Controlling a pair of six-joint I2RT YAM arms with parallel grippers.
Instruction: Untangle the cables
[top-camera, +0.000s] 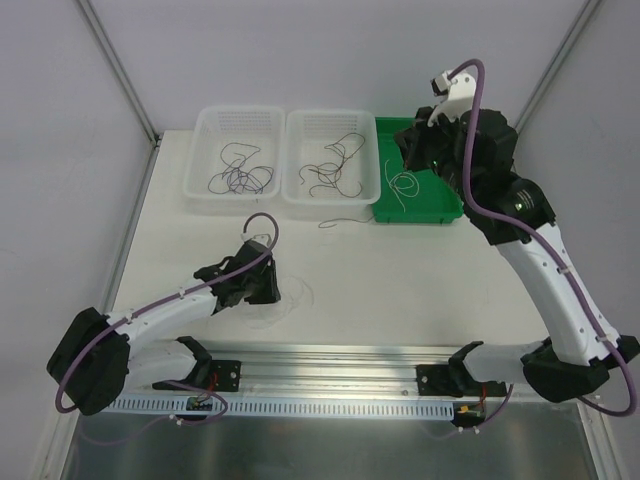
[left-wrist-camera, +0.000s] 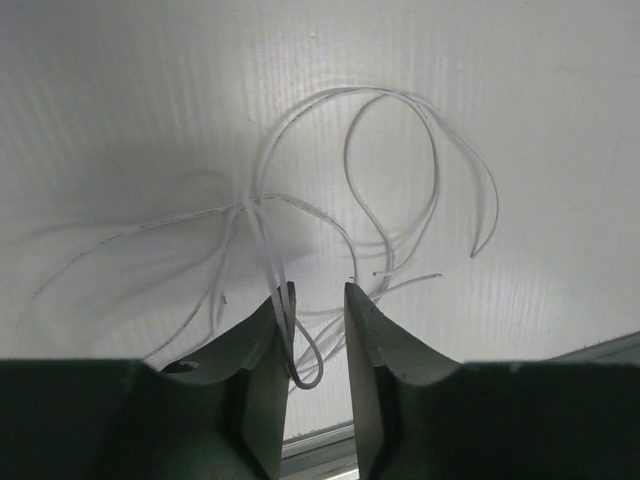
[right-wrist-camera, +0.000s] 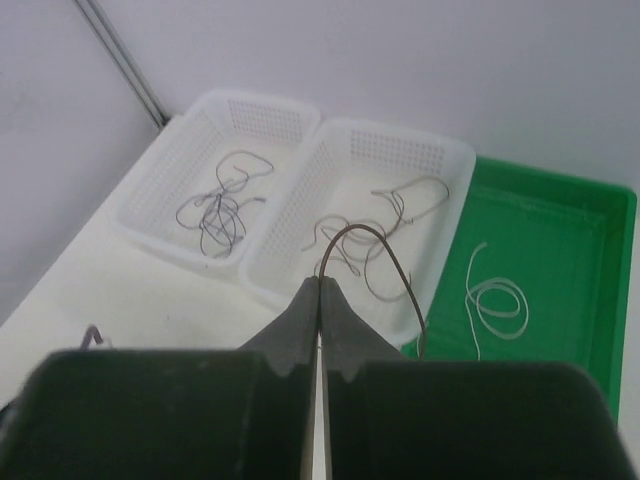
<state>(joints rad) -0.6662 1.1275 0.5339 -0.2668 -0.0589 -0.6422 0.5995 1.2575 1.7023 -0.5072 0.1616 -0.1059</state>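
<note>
A clump of white cables lies on the white table, its loops fanning out ahead of my left gripper. That gripper stands low over them with its jaws slightly apart, open; one white loop rests against the inner face of its left finger. My right gripper hovers over the green tray and is shut on a brown cable that arches up and hangs to the right. A white cable lies coiled in the tray.
Two white baskets stand at the back: the left one holds dark cables, the middle one brownish cables, with one strand lying outside it, just in front of its front edge. An aluminium rail runs along the near edge.
</note>
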